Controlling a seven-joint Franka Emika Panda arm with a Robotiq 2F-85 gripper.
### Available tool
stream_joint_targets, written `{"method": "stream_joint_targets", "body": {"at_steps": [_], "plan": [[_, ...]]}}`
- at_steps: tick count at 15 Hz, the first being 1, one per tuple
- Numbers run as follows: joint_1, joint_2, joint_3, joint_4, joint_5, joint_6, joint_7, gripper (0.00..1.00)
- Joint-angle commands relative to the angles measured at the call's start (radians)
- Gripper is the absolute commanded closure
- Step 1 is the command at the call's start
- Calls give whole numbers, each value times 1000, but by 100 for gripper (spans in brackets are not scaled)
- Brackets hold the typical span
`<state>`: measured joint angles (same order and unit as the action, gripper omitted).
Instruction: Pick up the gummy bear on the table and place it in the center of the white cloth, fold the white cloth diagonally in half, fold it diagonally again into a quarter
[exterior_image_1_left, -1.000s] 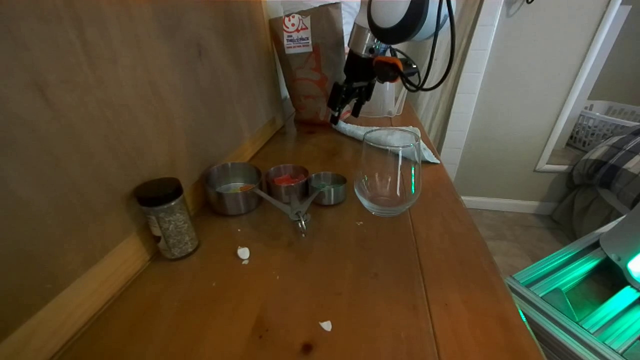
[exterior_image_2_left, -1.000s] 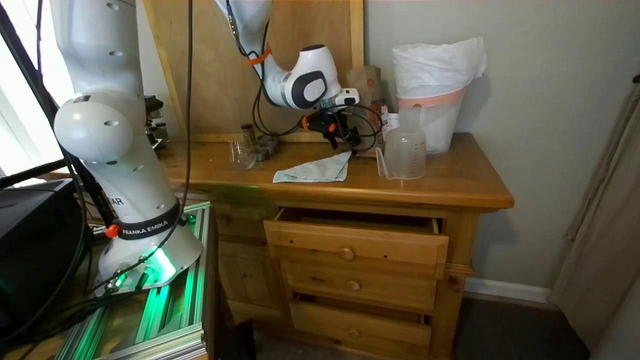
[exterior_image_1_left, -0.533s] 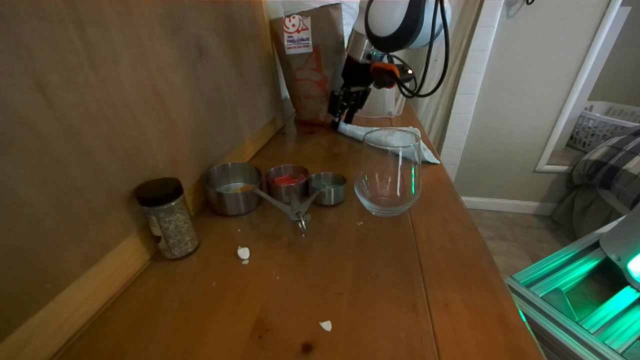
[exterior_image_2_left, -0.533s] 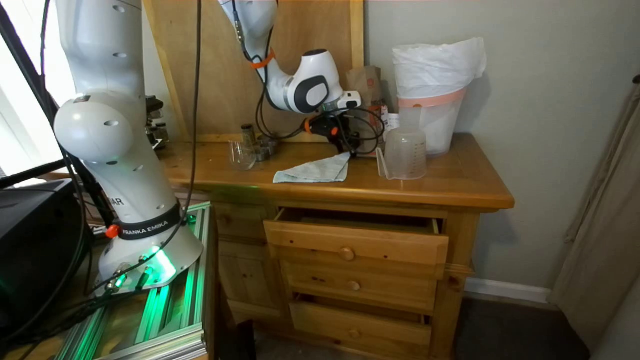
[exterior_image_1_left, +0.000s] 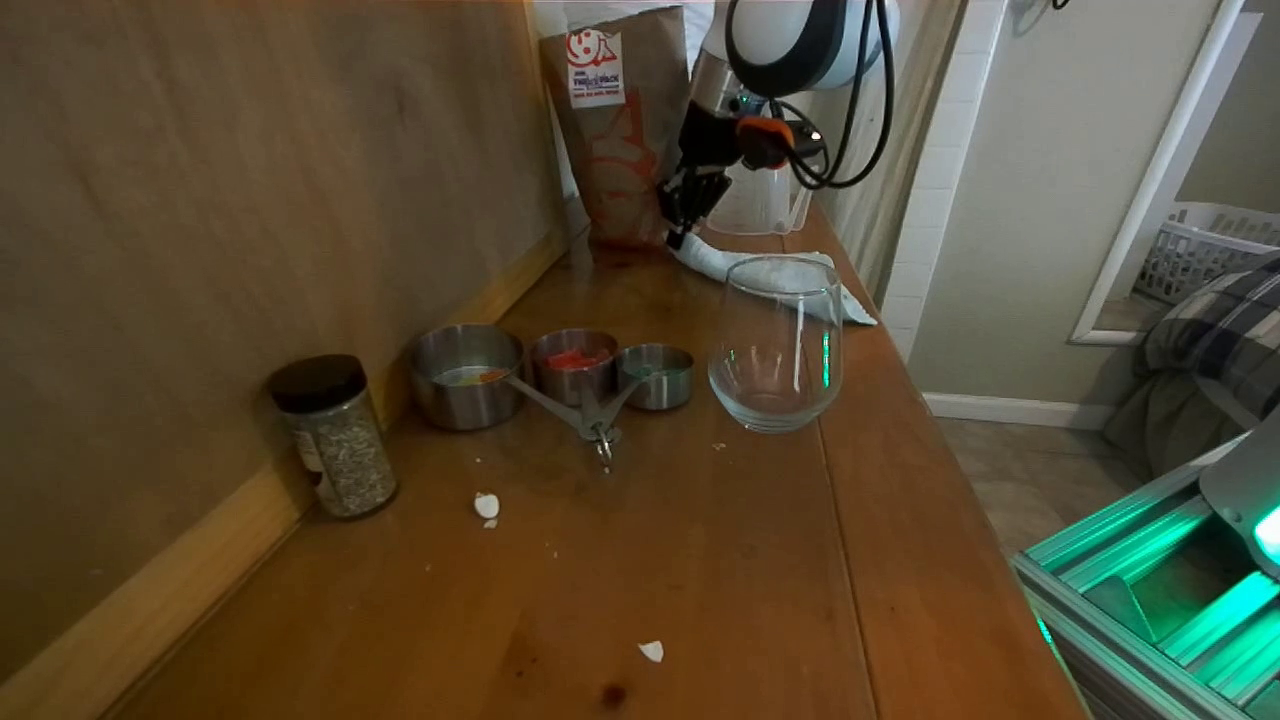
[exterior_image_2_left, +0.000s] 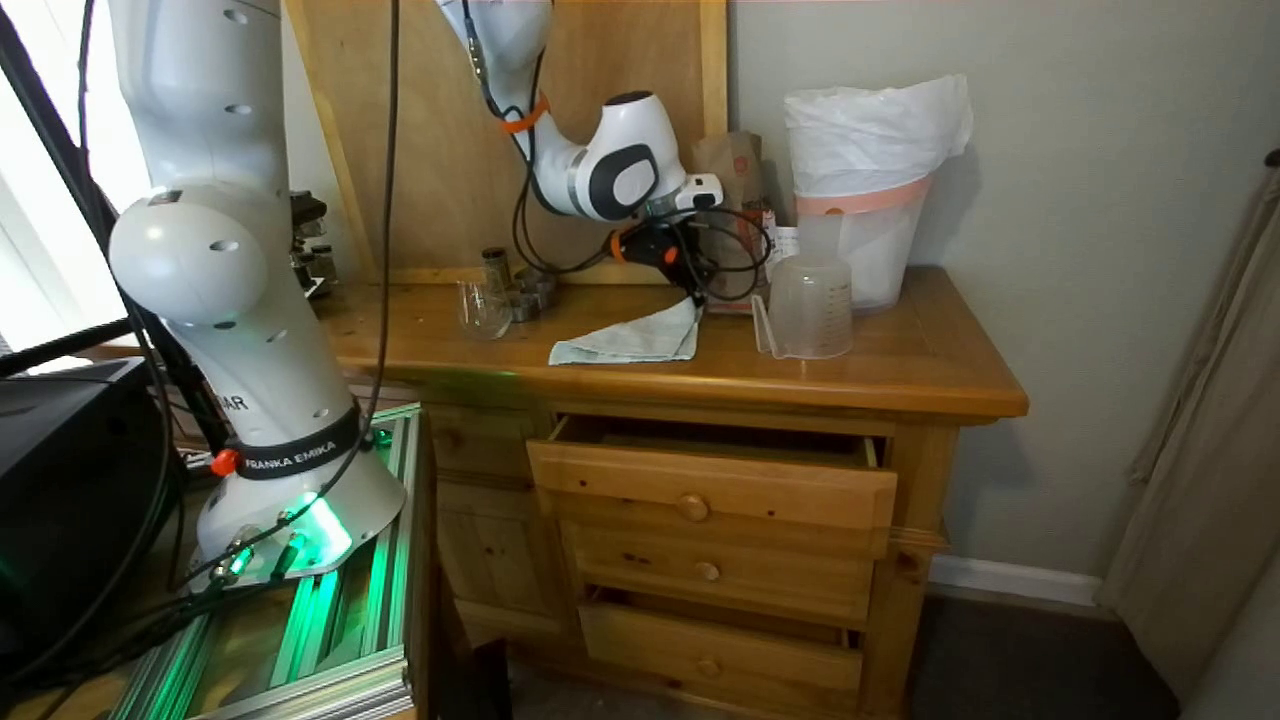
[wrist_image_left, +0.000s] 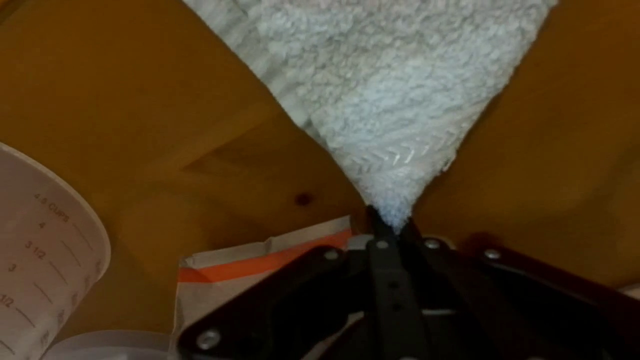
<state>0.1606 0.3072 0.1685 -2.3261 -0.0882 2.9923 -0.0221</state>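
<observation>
Near a brown paper bag (exterior_image_1_left: 625, 150), the robot's gripper (wrist_image_left: 394, 224) pinches one pointed corner of the white cloth (wrist_image_left: 395, 75), whose long axis runs across the wooden table (exterior_image_1_left: 700, 560) away from the bag, so the next fold likely carries that corner the same way.

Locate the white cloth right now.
In an exterior view, the white cloth lies on the table left of the plastic jug, one corner in the pincer.
</observation>
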Motion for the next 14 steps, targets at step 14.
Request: {"method": "stream_joint_targets", "body": {"at_steps": [14], "plan": [[103,-267,-109,-83,-213,-371,445,96]]}}
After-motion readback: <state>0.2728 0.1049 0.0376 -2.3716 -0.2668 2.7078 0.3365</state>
